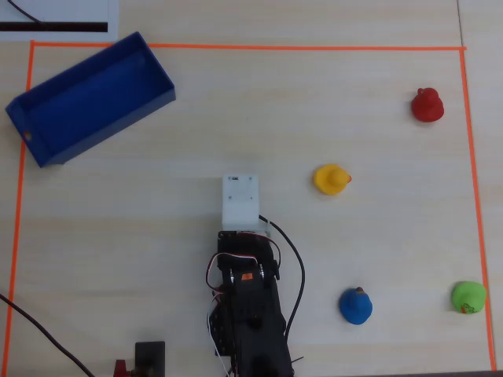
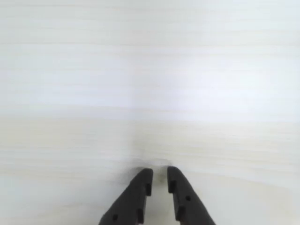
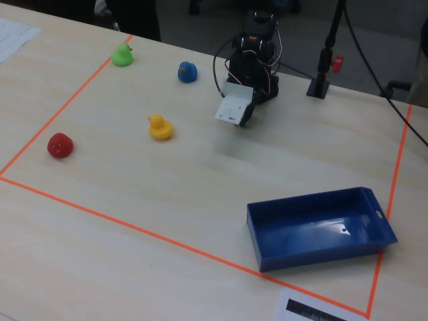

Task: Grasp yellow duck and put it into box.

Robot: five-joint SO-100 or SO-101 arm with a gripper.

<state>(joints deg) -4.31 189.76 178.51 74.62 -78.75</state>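
The yellow duck (image 1: pixel 331 179) sits on the pale wood table, to the right of my arm in the overhead view and left of it in the fixed view (image 3: pixel 160 127). The box (image 1: pixel 94 98) is an empty blue tray at the top left of the overhead view and at the lower right of the fixed view (image 3: pixel 321 224). My gripper (image 2: pixel 159 174) hangs over bare table with its black fingers (image 2: pixel 140 187) nearly together and nothing between them. Neither duck nor box shows in the wrist view. The white wrist housing (image 1: pixel 240 200) hides the jaws from above.
A red duck (image 1: pixel 427 105), a blue duck (image 1: pixel 355 305) and a green duck (image 1: pixel 468 298) stand on the right side. Orange tape (image 1: pixel 236 47) frames the work area. A sheet with a black bar (image 1: pixel 55 23) lies beyond the box.
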